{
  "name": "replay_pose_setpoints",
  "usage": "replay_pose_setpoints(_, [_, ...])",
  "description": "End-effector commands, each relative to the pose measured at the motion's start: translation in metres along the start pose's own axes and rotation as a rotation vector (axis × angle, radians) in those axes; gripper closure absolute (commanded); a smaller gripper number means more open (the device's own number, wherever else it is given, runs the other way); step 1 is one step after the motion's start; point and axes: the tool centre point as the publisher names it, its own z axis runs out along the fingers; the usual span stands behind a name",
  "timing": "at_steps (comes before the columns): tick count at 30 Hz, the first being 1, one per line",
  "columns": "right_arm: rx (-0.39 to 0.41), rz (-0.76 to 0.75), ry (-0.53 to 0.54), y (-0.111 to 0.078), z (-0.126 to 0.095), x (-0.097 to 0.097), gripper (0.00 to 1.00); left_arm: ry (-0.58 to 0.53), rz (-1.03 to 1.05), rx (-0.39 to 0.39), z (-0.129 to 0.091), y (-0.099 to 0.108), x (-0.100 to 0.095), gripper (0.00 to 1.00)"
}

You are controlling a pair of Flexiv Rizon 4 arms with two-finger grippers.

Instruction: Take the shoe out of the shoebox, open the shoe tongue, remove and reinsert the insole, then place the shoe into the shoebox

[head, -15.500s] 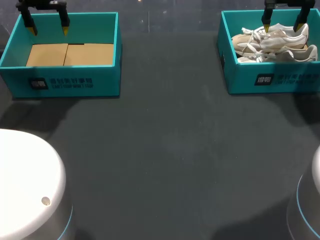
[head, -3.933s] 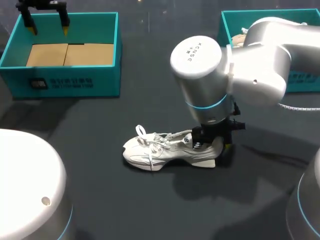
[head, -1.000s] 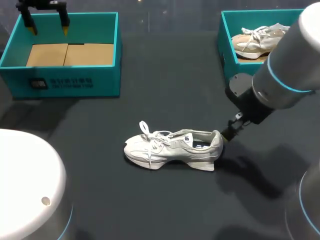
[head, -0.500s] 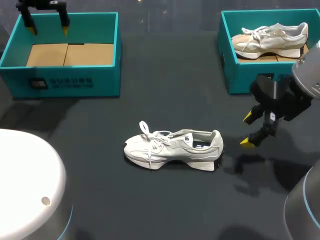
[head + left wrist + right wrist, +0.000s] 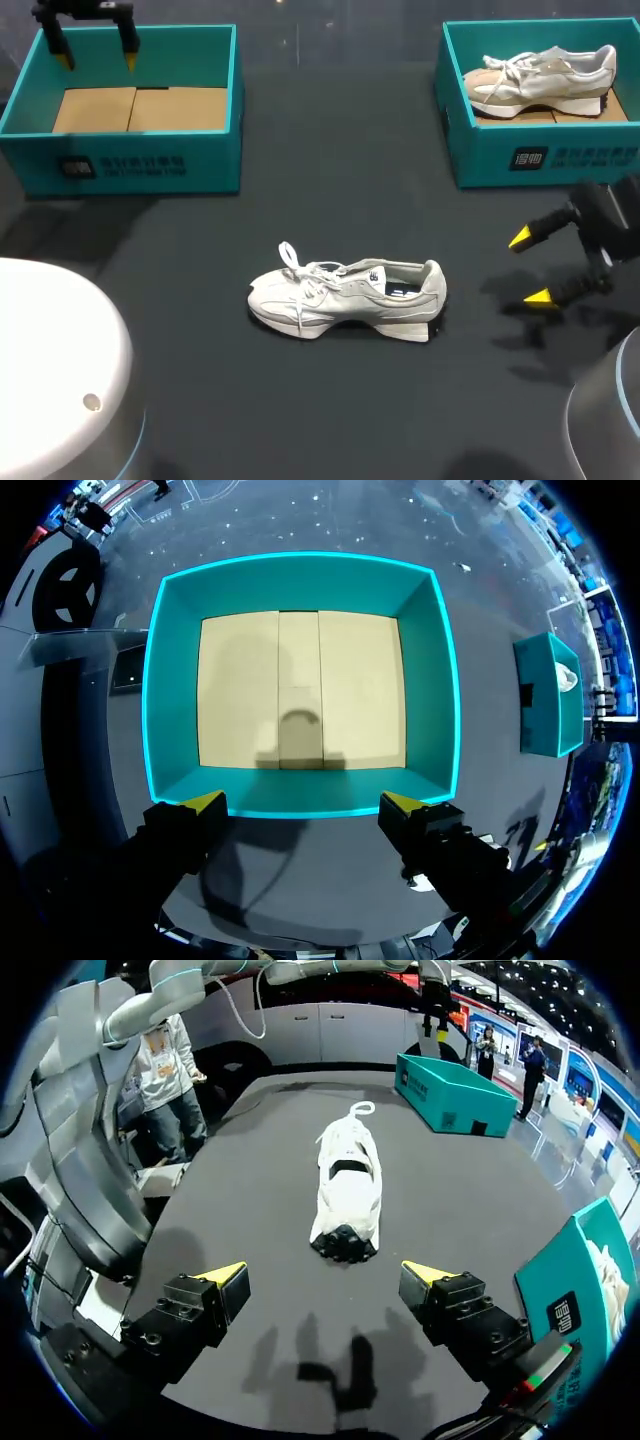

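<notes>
Sneaker stands alone on the surface now that my right tool has let go and backed off its heel, fingers apart, so opening the tongue looks next.

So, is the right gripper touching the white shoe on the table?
Apart. The head view shows bare table between the right gripper and the heel of the shoe; the right wrist view agrees.

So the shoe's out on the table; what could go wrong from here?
1. The shoe stands unbraced. The left gripper hovers far off over the left box, so tugging the shoe open may just drag it.
2. Loose laces cross its top and could snag the open right gripper.
</notes>
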Motion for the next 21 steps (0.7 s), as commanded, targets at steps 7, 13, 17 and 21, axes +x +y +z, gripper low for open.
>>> replay_pose_setpoints(7, [-0.494, -0.009, -0.132, -0.007, 0.0, 0.014, 0.0, -0.001, 0.0, -0.001, 0.0, 0.0, 0.0, 0.0])
replay_pose_setpoints(13, [-0.538, 0.002, -0.115, -0.029, 0.011, 0.001, 0.0, -0.001, 0.0, -0.001, 0.0, 0.0, 0.0, 0.0])
replay_pose_setpoints(17, [-0.543, 0.04, -0.101, -0.041, 0.02, -0.004, 0.0, -0.001, 0.0, -0.001, 0.0, 0.0, 0.0, 0.0])
replay_pose_setpoints(21, [-0.547, 0.047, -0.092, -0.046, 0.023, -0.006, 0.0, -0.001, 0.0, -0.001, 0.0, 0.0, 0.0, 0.0])
